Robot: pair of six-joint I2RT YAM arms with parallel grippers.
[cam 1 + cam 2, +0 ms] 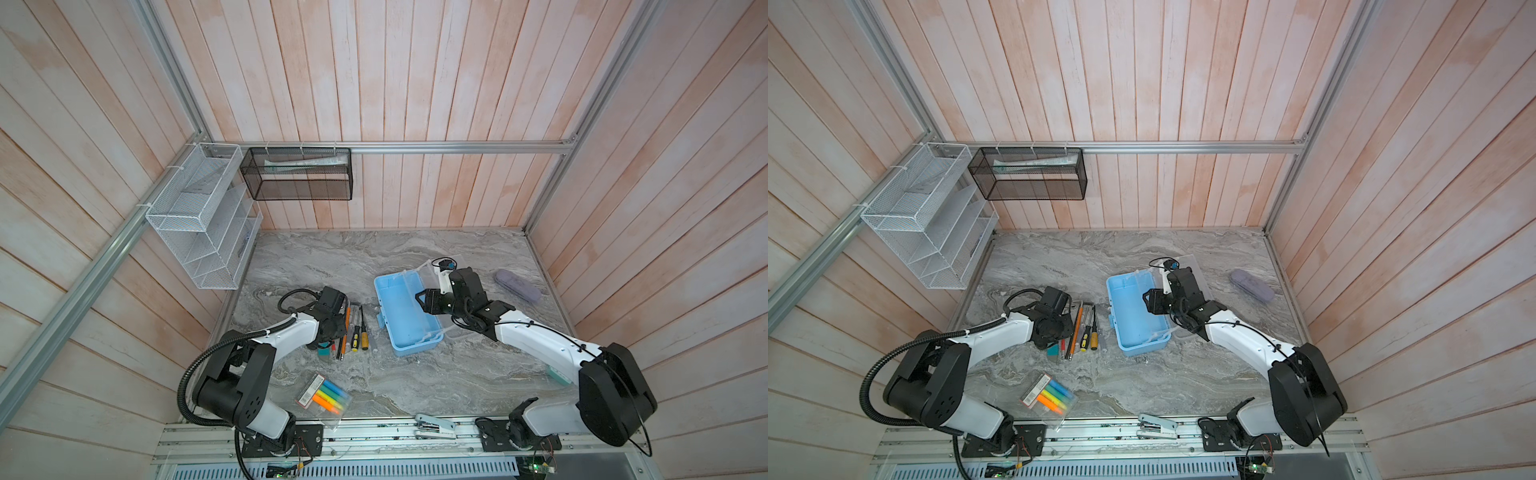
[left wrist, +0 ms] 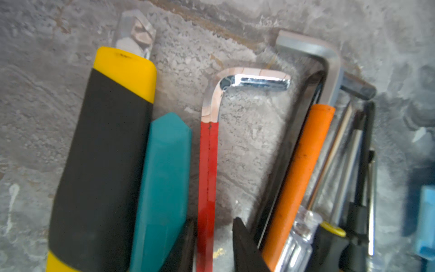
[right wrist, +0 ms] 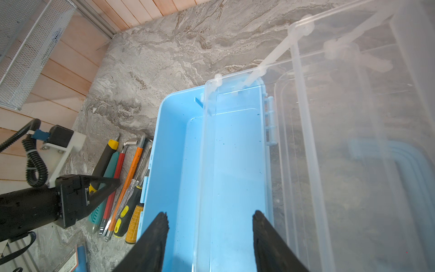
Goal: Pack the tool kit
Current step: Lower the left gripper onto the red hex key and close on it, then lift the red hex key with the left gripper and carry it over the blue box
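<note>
On the bench (image 1: pixel 415 386), the open tool kit (image 1: pixel 397 324) sits under the parted right pincer (image 3: pixel 210 213), while the left pincer (image 2: pixel 213 220), apart astride the red hex key (image 2: pixel 208 164), might snag the crowding teal handle (image 2: pixel 164 169).

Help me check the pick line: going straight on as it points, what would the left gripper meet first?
Probably the red-sleeved steel hex key on the grey marbled tabletop: the left gripper points down with open jaws astride it. One fingertip may clip the teal plastic handle; depth is unclear.
</note>
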